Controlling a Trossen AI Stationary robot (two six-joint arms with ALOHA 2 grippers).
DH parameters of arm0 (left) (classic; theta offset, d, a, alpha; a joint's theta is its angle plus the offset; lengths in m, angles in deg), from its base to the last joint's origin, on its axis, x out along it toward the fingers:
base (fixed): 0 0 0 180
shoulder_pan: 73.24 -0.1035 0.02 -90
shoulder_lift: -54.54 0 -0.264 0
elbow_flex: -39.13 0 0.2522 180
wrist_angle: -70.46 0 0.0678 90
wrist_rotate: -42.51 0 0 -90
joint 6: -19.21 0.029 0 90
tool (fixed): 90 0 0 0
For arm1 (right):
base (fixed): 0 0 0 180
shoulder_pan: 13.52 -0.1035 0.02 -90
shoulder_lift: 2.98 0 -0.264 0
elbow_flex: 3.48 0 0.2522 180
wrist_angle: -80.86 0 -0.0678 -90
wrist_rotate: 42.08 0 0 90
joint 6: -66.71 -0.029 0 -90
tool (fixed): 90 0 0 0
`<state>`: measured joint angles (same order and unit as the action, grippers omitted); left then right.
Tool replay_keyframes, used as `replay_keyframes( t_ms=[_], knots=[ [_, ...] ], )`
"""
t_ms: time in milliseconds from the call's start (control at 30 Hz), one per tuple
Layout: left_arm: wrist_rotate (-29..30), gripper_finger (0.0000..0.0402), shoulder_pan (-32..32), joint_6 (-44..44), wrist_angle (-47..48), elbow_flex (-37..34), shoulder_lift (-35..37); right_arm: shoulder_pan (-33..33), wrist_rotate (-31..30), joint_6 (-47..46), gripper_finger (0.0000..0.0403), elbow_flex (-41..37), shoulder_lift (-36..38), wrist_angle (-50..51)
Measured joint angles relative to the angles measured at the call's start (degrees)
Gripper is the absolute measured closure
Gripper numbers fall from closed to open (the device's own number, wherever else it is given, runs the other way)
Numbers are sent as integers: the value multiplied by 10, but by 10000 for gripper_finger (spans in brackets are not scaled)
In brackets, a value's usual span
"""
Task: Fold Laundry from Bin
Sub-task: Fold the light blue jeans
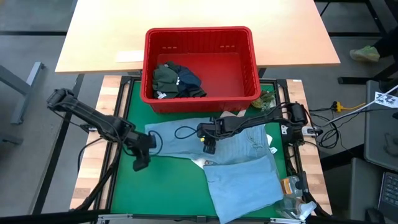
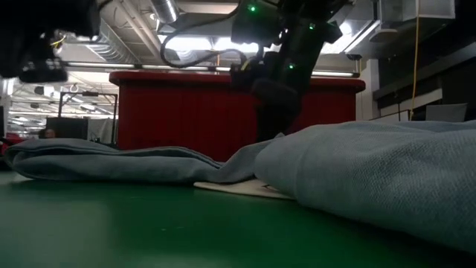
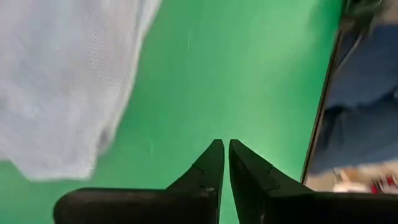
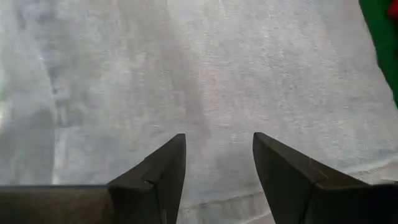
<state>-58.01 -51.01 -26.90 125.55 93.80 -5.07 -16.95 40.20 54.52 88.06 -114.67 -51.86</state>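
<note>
The light blue trousers lie spread on the green mat [image 1: 161, 193], just in front of the red bin [image 1: 199, 62]. They stretch across the low view [image 2: 372, 171]. A dark olive garment and a navy one [image 1: 177, 79] lie bunched in the bin's left half. My left gripper [image 1: 140, 163] hangs shut over bare mat beside the trousers' left end [image 3: 62, 81], with nothing between its fingers [image 3: 222, 146]. My right gripper [image 1: 209, 147] stands open above the middle of the trousers [image 4: 211, 74], its fingers apart over the cloth [image 4: 217, 146].
The bin stands on the mat's far edge against a pale wooden table [image 1: 199, 15]. A black cable loop [image 1: 185, 131] sticks out from my right gripper above the trousers. Small clutter [image 1: 292, 193] sits at the mat's near right corner. Bare mat shows at the near left.
</note>
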Motion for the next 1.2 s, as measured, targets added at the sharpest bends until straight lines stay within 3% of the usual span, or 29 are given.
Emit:
replay_keyframes(
  t_ms=[300, 400, 600, 933, 1200],
  knots=[
    [182, 382, 0, -2, 22, 8, 18, -8, 69, -1, 217, 0, 1, -6],
    [211, 382, 0, -4, 31, 3, -2, -22, 74, 2, 217, 1, 1, -7],
    [210, 382, 0, -33, 31, -32, -58, -48, 74, 7, 217, 1, 1, -7],
    [162, 382, 11, -33, 6, -68, -153, -52, 73, -4, 217, -37, 1, -2],
    [150, 382, 17, -33, 5, -60, -132, -51, 114, -15, 217, -43, 1, 6]
  ],
)
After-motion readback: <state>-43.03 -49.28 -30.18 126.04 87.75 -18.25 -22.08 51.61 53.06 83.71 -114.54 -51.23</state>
